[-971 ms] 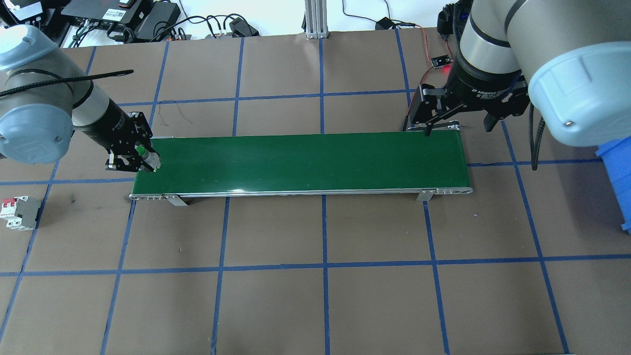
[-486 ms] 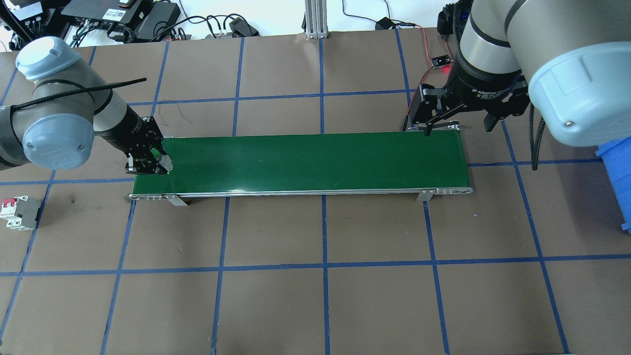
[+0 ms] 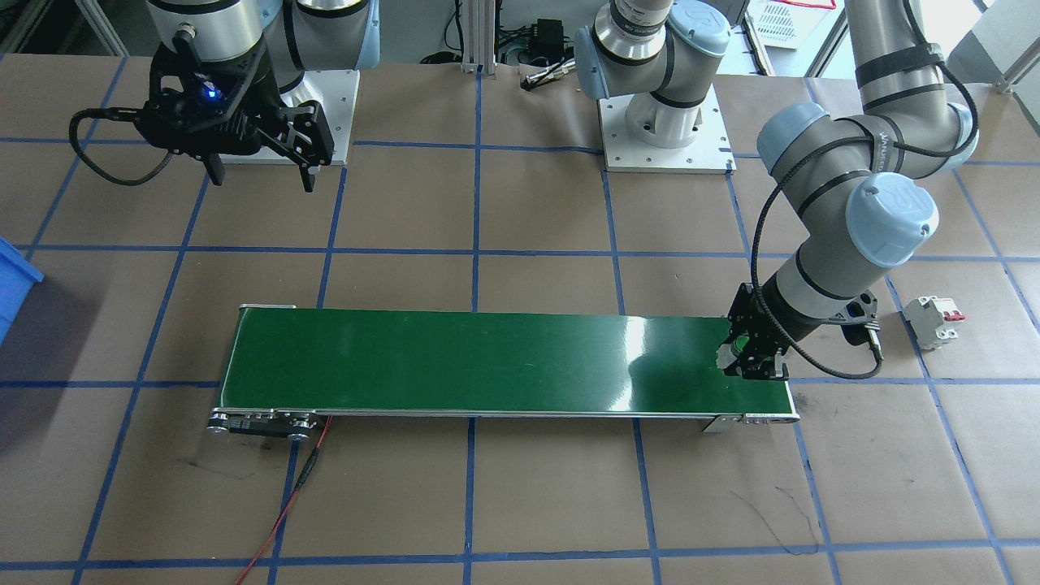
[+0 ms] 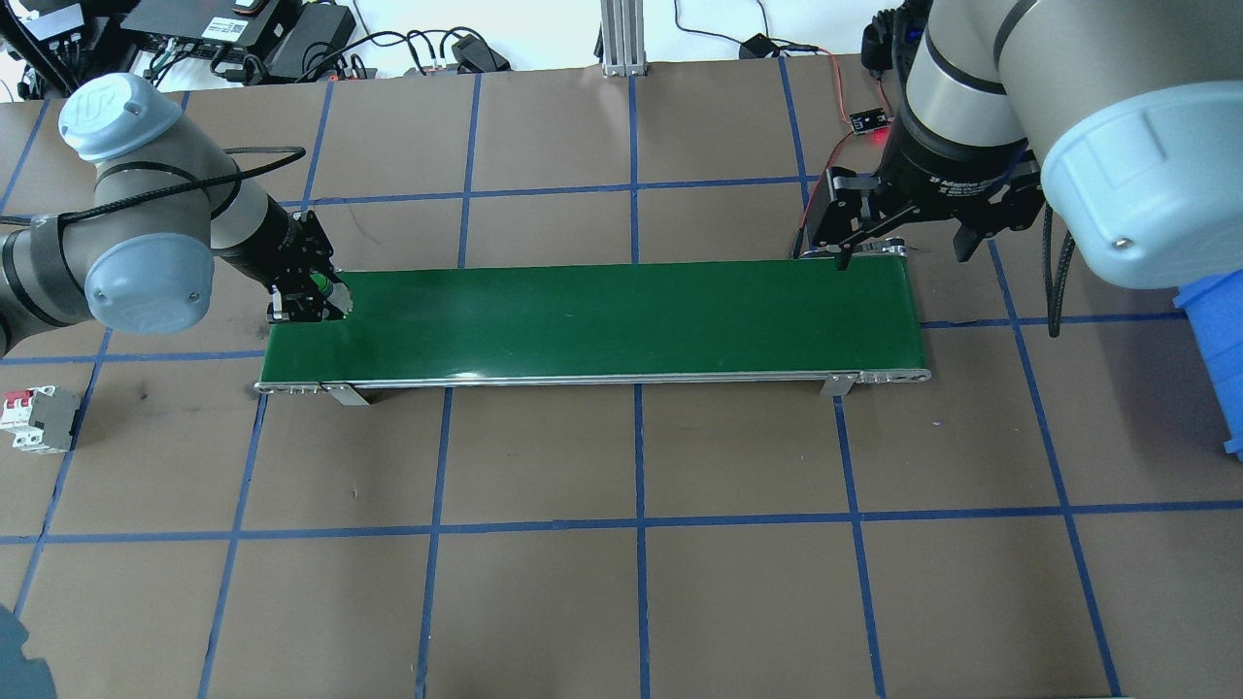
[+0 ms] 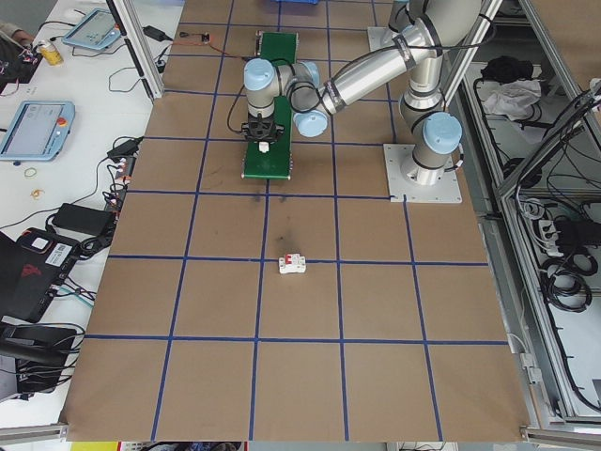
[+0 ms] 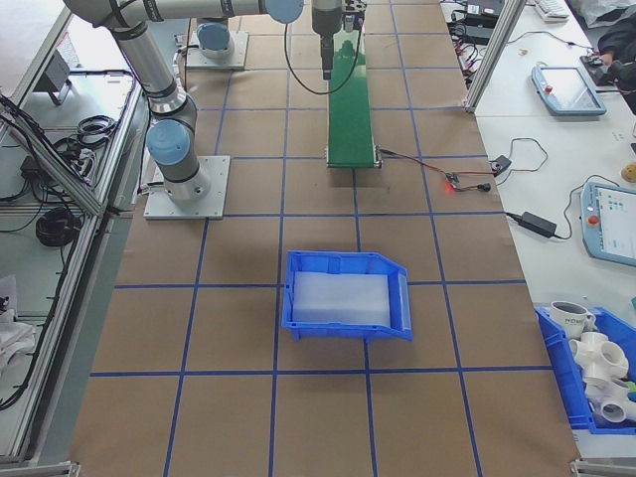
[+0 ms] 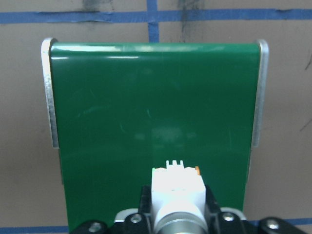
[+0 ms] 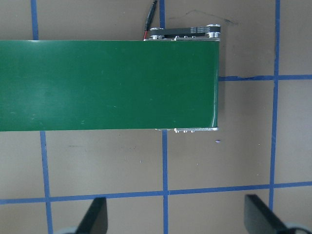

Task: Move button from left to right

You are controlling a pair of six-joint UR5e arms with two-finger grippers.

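Gripping the button (image 7: 177,187), the left gripper (image 4: 309,294) hovers over the belt's (image 4: 602,320) left end; right gripper (image 4: 898,238) gapes.

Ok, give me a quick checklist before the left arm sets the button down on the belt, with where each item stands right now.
1. Button held in the left gripper: ok, the jaws flank its white body in the left wrist view.
2. Gripper over the conveyor belt: ok, it is above the belt's left end.
3. Belt ahead of the button free of objects: ok, bare green surface in the left wrist view.
4. Button touching the belt: cannot tell, no view shows its underside.
5. Right gripper open and waiting at the belt's far end: ok, jaws spread wide.
6. Circuit breaker clear of the path: ok, it lies on the table away from the belt.
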